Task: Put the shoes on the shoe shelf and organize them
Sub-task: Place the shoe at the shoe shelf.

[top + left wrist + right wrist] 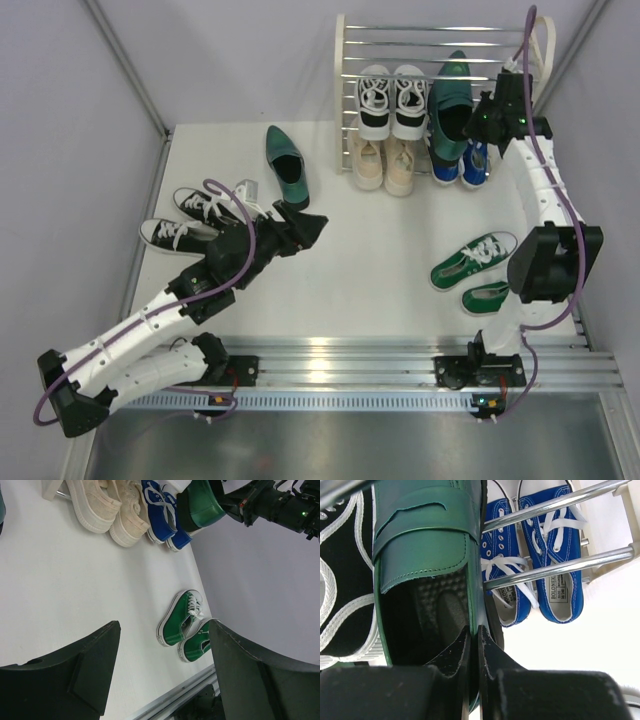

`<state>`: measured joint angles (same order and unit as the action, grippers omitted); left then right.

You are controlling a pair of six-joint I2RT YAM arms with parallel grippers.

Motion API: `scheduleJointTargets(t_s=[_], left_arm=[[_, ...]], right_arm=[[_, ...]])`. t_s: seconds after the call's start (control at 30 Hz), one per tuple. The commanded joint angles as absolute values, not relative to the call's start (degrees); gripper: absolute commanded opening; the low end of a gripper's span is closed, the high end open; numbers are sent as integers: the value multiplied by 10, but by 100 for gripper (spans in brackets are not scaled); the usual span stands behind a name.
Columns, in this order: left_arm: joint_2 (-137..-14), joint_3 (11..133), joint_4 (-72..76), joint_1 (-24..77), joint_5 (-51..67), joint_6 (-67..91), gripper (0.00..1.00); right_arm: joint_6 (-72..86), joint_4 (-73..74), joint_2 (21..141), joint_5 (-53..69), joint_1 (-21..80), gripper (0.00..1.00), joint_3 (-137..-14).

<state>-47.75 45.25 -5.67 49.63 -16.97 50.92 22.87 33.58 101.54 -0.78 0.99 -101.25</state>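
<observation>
**Top view.** The shoe shelf (440,28) stands at the far edge of the bench (380,300).
- Upper tier, left half: the shelved black-and-white pair (392,100).
- Upper tier, right half: the shelved dress shoe (452,95), glossy dark green, toe toward the wall.
- Below: beige lace-ups (385,160) at left, blue sneakers (460,165) at right.
- The right arm (545,190) reaches to the heel of the shelved dress shoe.
- On the bench: the loose dress shoe (287,165) lies left of the shelf. The bench black-and-white pair (190,220) is near the left edge. The green sneakers (478,270) lie just beside the right arm.
- The left arm (150,330) ends near the heel of the loose dress shoe.

**Left wrist view.** The left pincer (165,680) has its fingers wide apart and grips nothing. Beyond the gap the green sneakers lie side by side on the bench, white laces showing.

**Right wrist view.** The right pincer (474,631) has its fingers together. It is clamped on the side wall of the shelved dress shoe at its opening, one finger inside and one outside. Chrome bars cross above the blue sneakers, which sit one level down. The insole label (559,592) in the right-hand blue sneaker reads "BOLONEK". The print beneath it is too small to read. The other insole carries a similar label, partly covered by laces.
</observation>
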Motion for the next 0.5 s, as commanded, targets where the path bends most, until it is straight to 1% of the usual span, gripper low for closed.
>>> scheduleJointTargets(t_s=[0.0,0.27,0.47], left_arm=[[-475,471,-45,494,-169,509,77],[-473,473,-48,494,-171,509,77],[-477,475,-44,494,-166,508,77]], right_arm=[[260,224,1008,18,7,0,-1059],[272,221,1029,3,5,0,-1107],[291,210,1023,-15,5,0,-1109]])
